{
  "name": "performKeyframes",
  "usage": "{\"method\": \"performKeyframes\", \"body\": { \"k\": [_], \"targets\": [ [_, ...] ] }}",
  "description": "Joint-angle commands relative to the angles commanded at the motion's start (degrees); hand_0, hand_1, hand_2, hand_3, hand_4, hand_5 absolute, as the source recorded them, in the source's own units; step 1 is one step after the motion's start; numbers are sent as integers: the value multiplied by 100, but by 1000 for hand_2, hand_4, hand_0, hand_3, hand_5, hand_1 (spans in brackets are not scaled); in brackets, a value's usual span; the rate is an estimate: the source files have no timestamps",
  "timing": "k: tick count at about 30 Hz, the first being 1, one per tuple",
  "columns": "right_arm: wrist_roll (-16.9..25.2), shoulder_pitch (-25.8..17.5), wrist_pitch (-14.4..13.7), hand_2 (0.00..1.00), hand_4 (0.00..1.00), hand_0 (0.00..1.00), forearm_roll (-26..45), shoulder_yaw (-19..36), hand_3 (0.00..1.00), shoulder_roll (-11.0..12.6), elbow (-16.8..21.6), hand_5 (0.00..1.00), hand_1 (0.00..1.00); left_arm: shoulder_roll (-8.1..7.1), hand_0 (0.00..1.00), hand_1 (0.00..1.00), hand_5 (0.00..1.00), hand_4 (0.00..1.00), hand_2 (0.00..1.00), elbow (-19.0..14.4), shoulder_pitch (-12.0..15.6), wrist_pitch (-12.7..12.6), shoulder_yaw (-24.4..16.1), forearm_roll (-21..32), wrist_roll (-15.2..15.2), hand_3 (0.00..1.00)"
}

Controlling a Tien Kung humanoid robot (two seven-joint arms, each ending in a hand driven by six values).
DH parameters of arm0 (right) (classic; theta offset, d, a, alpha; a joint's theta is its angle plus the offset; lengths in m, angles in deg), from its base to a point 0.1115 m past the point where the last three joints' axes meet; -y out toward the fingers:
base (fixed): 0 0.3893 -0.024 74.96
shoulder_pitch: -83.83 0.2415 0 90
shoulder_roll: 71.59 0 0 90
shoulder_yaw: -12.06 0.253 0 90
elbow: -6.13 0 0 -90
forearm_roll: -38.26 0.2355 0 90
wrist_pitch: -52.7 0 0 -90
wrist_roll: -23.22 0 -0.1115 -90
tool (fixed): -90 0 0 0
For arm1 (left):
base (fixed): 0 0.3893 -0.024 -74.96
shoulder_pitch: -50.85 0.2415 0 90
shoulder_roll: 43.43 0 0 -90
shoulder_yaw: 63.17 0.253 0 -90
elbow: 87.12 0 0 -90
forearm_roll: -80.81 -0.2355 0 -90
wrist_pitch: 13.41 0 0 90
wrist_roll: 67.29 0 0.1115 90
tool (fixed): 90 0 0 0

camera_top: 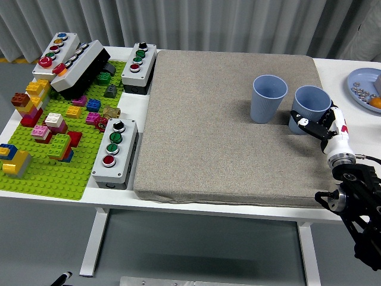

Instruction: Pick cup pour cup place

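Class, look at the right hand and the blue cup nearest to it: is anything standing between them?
Nothing visible does. The right hand is already at the near side of the right blue cup, fingers against or close to its wall. The other blue cup stands to the left, apart, on the grey mat.

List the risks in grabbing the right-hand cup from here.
1. The robot hand is against the right blue cup, at its middle; a push there might tip it.
2. The left blue cup stands close beside it, so a nudge sideways may knock it.
3. The soft grey mat may make both cups unsteady.
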Motion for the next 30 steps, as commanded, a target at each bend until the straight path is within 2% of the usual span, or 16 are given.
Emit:
{"method": "performKeyframes", "body": {
  "k": [5,6,11,12,17,18,30],
  "targets": [
    [-91,5,81,634,595,868,-168,26,726,6,-6,2,743,0,843,799,990,637,882,0,-7,1,2,2,0,790],
    [-122,7,110,707,699,893,-211,40,835,7,-11,2,777,-1,843,798,990,637,882,0,-9,1,5,6,0,789],
    [-207,5,172,707,699,893,-301,74,835,9,-27,2,777,-1,843,798,990,637,882,0,-9,2,-1,-1,-1,789],
    [-246,5,184,841,800,907,-340,82,937,9,-31,6,803,0,844,798,989,637,881,0,-7,1,-6,-2,-1,789],
    [-270,4,228,841,800,907,-346,97,937,4,-32,6,803,2,844,798,989,637,881,0,-6,0,-12,-6,-1,789],
    [-273,5,235,915,800,916,-349,101,955,3,-31,6,823,2,843,798,988,636,881,0,-7,0,-13,-7,0,789],
    [-339,6,316,929,800,923,-423,169,962,9,-29,6,834,4,844,798,990,637,881,0,-10,-1,-38,-22,0,789]
  ]
}}
